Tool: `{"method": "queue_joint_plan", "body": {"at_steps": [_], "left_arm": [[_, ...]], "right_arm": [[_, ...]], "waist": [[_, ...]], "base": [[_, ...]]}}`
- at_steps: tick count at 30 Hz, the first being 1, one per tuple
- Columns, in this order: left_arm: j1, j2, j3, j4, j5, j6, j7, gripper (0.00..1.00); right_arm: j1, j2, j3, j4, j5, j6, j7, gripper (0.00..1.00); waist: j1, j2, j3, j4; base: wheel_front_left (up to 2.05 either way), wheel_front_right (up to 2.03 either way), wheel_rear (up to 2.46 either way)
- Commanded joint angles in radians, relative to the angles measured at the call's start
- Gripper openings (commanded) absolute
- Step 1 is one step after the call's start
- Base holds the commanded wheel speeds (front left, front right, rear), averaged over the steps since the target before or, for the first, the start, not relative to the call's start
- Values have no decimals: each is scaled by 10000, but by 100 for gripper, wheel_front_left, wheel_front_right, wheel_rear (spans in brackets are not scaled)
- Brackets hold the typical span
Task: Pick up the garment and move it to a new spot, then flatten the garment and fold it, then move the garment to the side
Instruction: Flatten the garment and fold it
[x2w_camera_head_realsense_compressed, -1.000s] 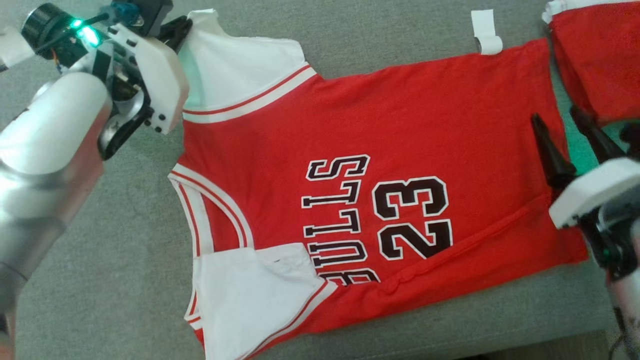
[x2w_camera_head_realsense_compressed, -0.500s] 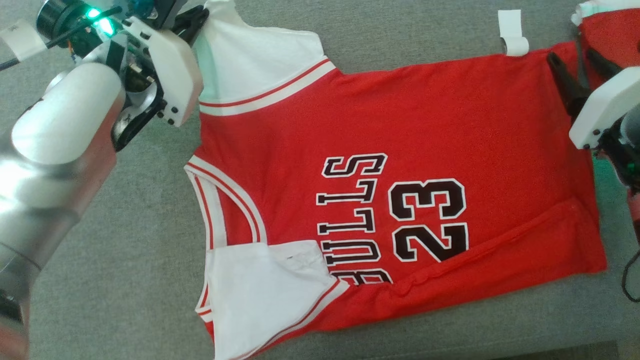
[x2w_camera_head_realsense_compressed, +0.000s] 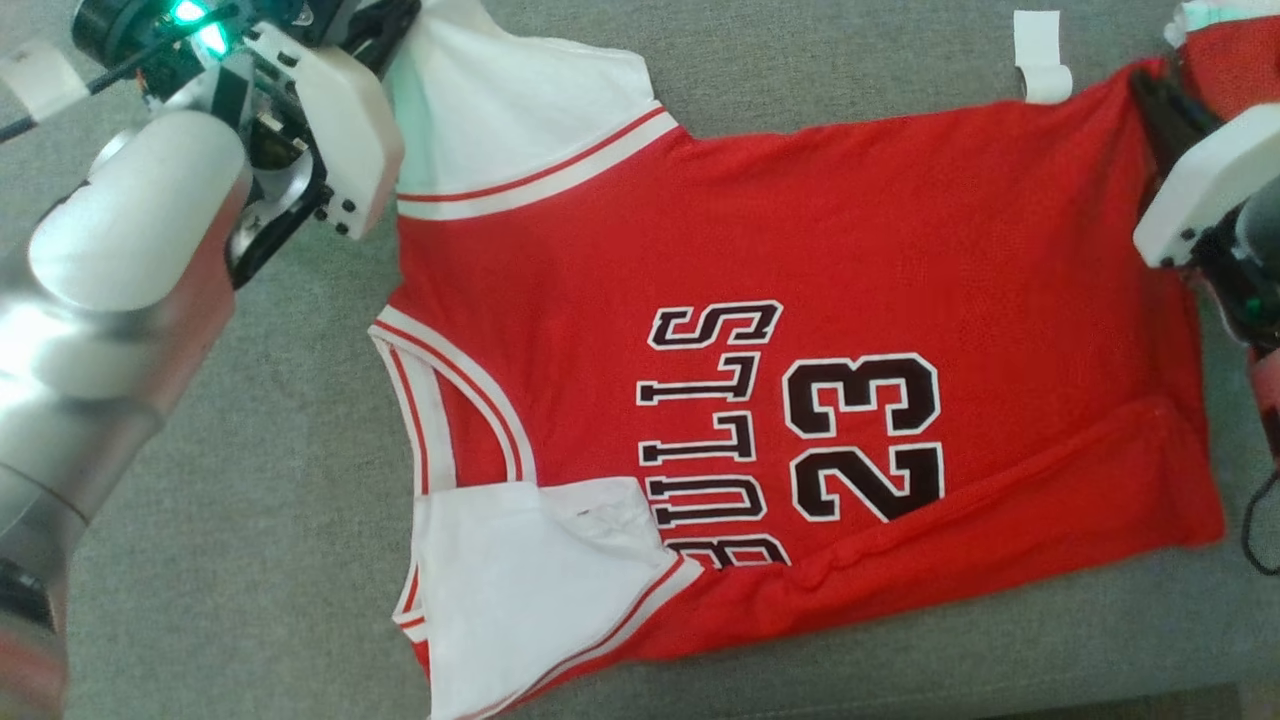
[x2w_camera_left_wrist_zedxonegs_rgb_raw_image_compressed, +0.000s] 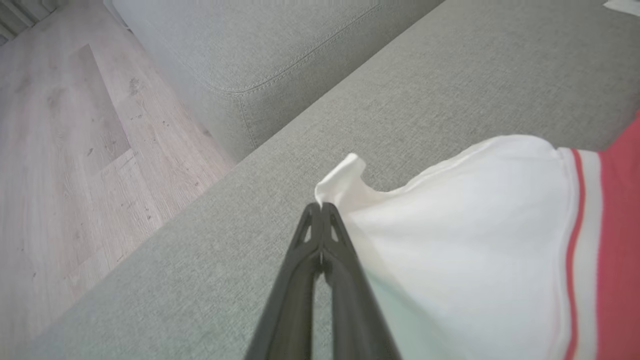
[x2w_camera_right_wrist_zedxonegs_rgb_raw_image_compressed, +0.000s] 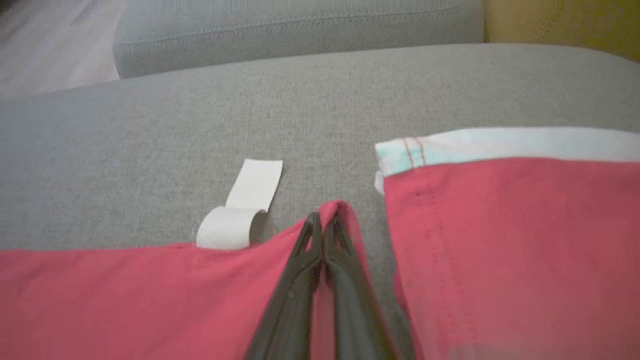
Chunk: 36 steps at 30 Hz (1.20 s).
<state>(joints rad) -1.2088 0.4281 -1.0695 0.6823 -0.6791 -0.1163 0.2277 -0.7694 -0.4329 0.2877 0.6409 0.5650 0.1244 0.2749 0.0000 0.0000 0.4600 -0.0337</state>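
a grey woven sofa cushion (x2w_camera_head_realsense_compressed: 250, 450) is my work surface, with pale wood floor (x2w_camera_left_wrist_zedxonegs_rgb_raw_image_compressed: 60, 150) beyond its edge in the left wrist view. on it the red white-sleeved basketball jersey with black lettering and white trim (x2w_camera_head_realsense_compressed: 800, 250) lies spread sideways, print up, spanning between my two grippers. the left gripper (x2w_camera_left_wrist_zedxonegs_rgb_raw_image_compressed: 320, 206) has its fingers pressed together on the corner of the white sleeve, with a small tip of cloth poking out just past them. the right gripper (x2w_camera_right_wrist_zedxonegs_rgb_raw_image_compressed: 325, 220) is likewise squeezed closed, pinching the red hem corner, which curls up around its tips. just left of those tips sits a curled white strip (x2w_camera_right_wrist_zedxonegs_rgb_raw_image_compressed: 240, 210), label or tape, i can't tell which. just right of them, apart from the jersey, lies a second folded red garment with a pale band (x2w_camera_right_wrist_zedxonegs_rgb_raw_image_compressed: 500, 240).

i judge this to be the folding step. the far edge is held at both ends, but nearest me the other sleeve is already folded in, and a long ridge (x2w_camera_head_realsense_compressed: 1000, 490) runs along the near side. next i'd lift both corners evenly and bring them over towards the near side, so the far edge folds onto the print without slipping either pinch, steering the right gripper clear of the neighbouring garment.
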Motion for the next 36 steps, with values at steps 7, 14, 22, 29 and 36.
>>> {"method": "queue_joint_plan", "body": {"at_steps": [7,14,22,29,36], "left_arm": [[-1230,400,581,32,423,291,-1479,0],[-1024,191,812,127,292,496,-2507,0],[715,604,924,-738,-296,736,-3146,0],[2655,1426,859,-2624,-703,1385,-3279,0],[4648,2384,504,-5138,-846,2489,-2997,0]], "right_arm": [[-826,-186,-140,-37,630,63,-1130,0],[-647,-573,49,63,1215,63,-1315,0],[545,-957,174,-97,1811,63,-1496,0],[2112,-1200,25,-605,2118,63,-1586,0],[3963,-1431,-528,-1474,2038,63,-1646,0]], "waist": [[0,0,49,-2],[0,0,-280,245],[0,0,-1161,528],[0,0,-1879,704],[0,0,-2294,809]], "base": [[0,0,0],[0,0,0],[0,0,0],[0,0,0],[0,0,0]]}}
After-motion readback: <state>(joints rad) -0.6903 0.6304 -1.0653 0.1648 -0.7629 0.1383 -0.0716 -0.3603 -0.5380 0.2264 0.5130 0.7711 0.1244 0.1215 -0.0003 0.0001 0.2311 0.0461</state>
